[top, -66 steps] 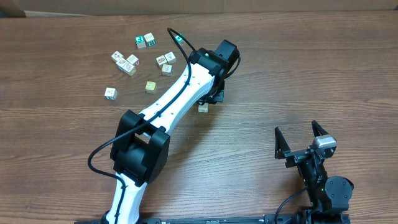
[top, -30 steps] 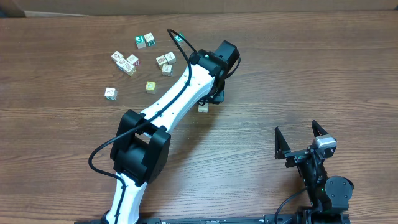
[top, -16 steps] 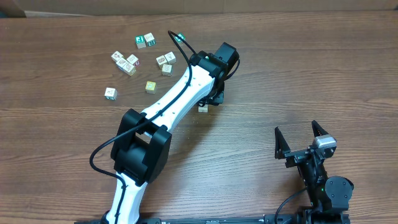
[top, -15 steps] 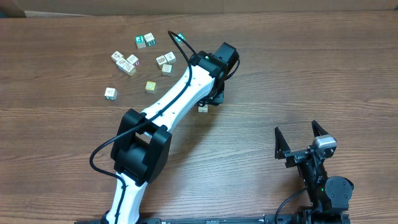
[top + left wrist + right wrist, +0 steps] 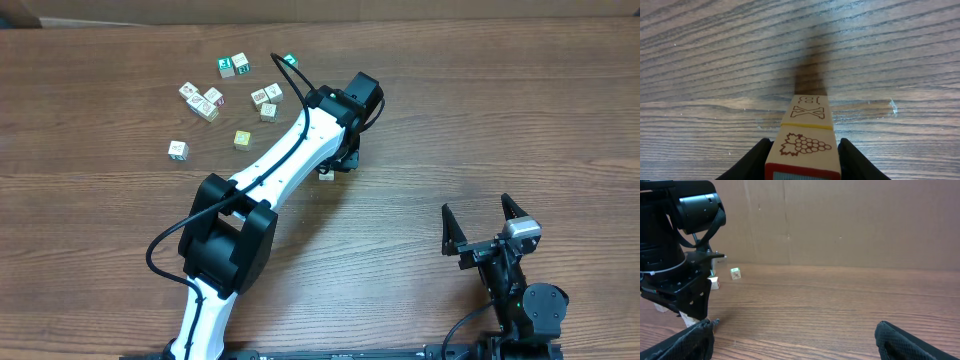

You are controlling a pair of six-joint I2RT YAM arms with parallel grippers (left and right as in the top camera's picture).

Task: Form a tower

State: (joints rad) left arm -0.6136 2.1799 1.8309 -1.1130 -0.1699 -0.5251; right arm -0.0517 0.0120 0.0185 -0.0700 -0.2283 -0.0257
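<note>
The tower (image 5: 806,131) stands upright between my left fingers: a pale cube with a brown grape picture sits on a cube marked X (image 5: 811,111), and a red-edged face shows at the bottom edge. My left gripper (image 5: 805,152) is part open around the grape cube, with a black finger on each side. From overhead, the left gripper (image 5: 344,156) hides most of the stack; only a pale cube (image 5: 326,172) shows at its lower edge. My right gripper (image 5: 480,222) stands open and holds nothing near the front right, far from the stack.
Several loose picture cubes (image 5: 207,104) lie scattered at the back left, among them a green one (image 5: 290,61) by the left arm's cable. In the right wrist view a loose cube (image 5: 735,273) sits near a brown cardboard wall (image 5: 840,220).
The left arm has moved down a little. The right arm has not moved.
</note>
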